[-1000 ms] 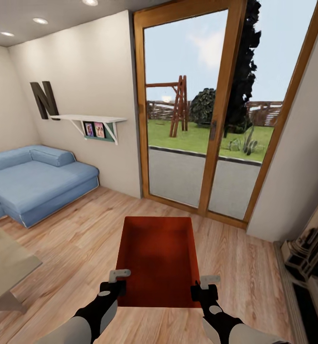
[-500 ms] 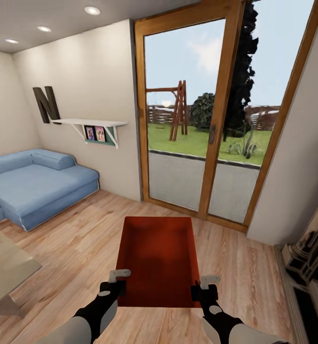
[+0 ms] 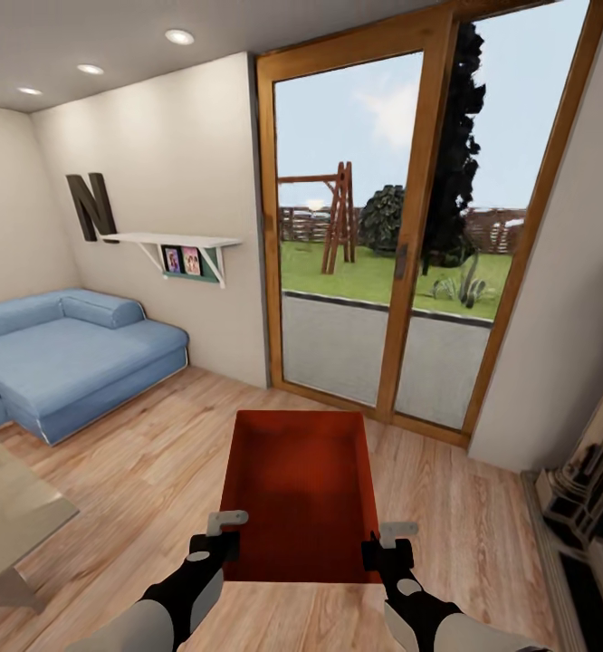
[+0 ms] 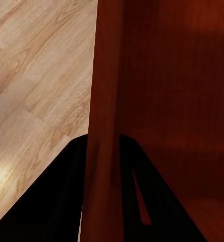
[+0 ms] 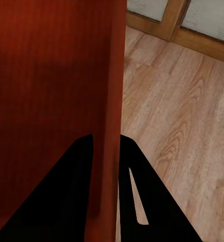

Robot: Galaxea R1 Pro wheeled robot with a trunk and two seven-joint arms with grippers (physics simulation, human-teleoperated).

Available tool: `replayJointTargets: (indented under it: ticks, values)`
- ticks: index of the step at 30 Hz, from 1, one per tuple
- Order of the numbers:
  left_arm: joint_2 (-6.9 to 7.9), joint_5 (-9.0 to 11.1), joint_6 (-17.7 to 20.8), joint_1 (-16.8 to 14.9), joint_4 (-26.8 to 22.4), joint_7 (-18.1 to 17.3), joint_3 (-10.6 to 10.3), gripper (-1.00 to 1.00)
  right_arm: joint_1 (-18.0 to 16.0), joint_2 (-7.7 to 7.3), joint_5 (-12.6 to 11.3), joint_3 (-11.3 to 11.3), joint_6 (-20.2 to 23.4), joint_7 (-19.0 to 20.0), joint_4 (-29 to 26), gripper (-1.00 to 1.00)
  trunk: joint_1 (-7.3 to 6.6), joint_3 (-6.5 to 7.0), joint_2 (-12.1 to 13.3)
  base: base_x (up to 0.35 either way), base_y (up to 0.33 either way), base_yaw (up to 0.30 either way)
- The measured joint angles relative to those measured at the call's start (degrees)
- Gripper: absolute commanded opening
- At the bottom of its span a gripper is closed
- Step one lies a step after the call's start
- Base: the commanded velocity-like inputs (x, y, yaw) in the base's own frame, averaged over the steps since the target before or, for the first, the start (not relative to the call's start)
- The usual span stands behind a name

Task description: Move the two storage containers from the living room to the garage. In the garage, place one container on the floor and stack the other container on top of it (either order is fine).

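We hold one orange-red storage container (image 3: 300,489) out in front of us, above the light wood plank floor (image 3: 138,471) of the living room. Our left gripper (image 3: 218,534) is clamped on its left wall near the near corner, and our right gripper (image 3: 390,541) is clamped on its right wall near the other near corner. In the left wrist view the thin red wall (image 4: 103,126) runs straight between the two dark fingers (image 4: 56,196), one on each face of it. The right wrist view shows the same hold, the wall (image 5: 112,101) pinched between that gripper's fingers (image 5: 66,191).

We count one container in sight, a shallow rectangular bin with plain smooth walls and no lid.

Ahead stand two glass door panels (image 3: 401,226) in a warm wood frame, with lawn and a wooden swing frame outside. At left we see one blue sofa (image 3: 57,353) with a soft, rounded shape, one white wall shelf (image 3: 170,243) and one dark letter N (image 3: 91,206) on the cream wall. An ornate fireplace edge (image 3: 587,507) shows at right.
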Motion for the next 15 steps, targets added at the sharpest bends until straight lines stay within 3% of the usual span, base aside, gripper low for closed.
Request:
replayJointTargets:
  ticks: [15]
  values:
    - [0.05,0.0,0.0,0.0,0.0,-0.1,0.1,-1.0,0.0,0.0,-0.1,0.2,0.0,0.1,0.0,-1.0,0.0,1.34,0.0,0.0,0.0,0.0]
